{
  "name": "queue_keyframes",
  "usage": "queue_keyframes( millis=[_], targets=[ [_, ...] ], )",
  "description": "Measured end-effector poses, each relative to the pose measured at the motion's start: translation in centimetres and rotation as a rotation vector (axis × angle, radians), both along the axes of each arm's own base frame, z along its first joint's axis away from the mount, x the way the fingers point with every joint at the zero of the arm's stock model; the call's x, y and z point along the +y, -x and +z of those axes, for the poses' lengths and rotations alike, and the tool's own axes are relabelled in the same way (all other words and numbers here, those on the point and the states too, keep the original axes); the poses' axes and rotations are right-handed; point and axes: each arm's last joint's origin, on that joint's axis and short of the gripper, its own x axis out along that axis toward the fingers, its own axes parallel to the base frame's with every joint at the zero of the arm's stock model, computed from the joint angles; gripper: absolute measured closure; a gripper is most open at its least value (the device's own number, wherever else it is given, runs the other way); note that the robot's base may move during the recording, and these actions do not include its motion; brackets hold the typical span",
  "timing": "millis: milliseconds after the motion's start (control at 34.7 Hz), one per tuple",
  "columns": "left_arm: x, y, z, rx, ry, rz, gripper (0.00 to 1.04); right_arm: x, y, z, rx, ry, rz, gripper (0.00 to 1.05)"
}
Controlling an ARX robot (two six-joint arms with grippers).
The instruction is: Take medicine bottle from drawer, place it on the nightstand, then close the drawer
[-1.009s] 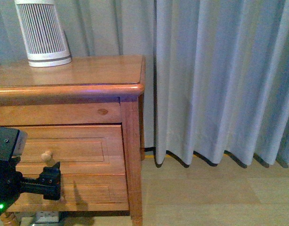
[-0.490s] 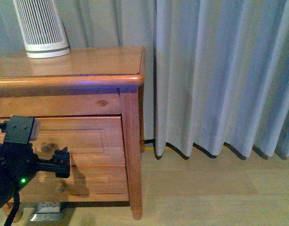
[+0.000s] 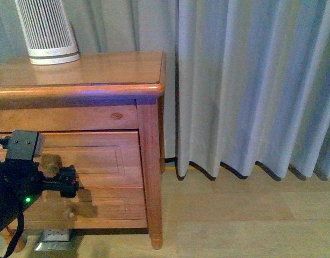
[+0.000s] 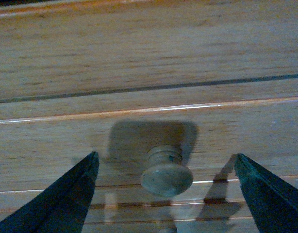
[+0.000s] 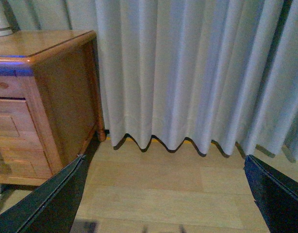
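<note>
Room: pale grey pleated curtain (image 3: 251, 86) falling to a light wood-plank floor (image 3: 235, 215) fills the right of the front view.
Nightstand: honey-orange wooden nightstand (image 3: 100, 70) with a glossy rounded-edge top stands at the left, against the curtain.
Ribbed device: tall white ribbed conical device (image 3: 47, 29) sits at the back of the top. No bottle shows on the part of the top in view.
Drawer: upper honey-wood panelled drawer (image 3: 100, 156) has its front flush with the frame, so it is shut.
Left pincer: black left pincer (image 4: 164, 156) faces the drawer front, spread wide and empty, with one finger on each side of the knob and touching neither side.
Right pincer: dark right pincer (image 5: 164, 158) is wide apart and holds nothing. It is aimed at the curtain and floor beside the nightstand, well apart from the drawer and out of the front view.
Knob: small round pale wooden knob (image 4: 166, 175) lies between the left fingers. It is likely the upper drawer's, though the blurred front view does not settle it.
Medicine bottle: not seen in any view, and presumably inside the shut drawer.
Done: only the lining-up on the knob, as I judge it.
Left: closing on the knob, pulling the drawer out, lifting the bottle, setting it on the top, and pushing the drawer shut.
</note>
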Motion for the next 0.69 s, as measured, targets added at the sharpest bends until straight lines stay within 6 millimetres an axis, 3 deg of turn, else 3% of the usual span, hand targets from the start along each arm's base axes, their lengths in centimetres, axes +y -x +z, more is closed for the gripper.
queue_keyframes(
  millis=[259, 346, 692],
  targets=[
    [0.10, -0.17, -0.10, 0.004, 0.016, 0.016, 0.57, 0.00, 0.00, 0.00, 0.000, 0.000, 0.000, 0.07],
    [0.09, -0.17, -0.10, 0.004, 0.019, 0.014, 0.74, 0.00, 0.00, 0.00, 0.000, 0.000, 0.000, 0.07],
    [-0.03, -0.05, -0.18, 0.007, 0.021, 0.009, 0.79, 0.00, 0.00, 0.00, 0.000, 0.000, 0.000, 0.07]
  ],
)
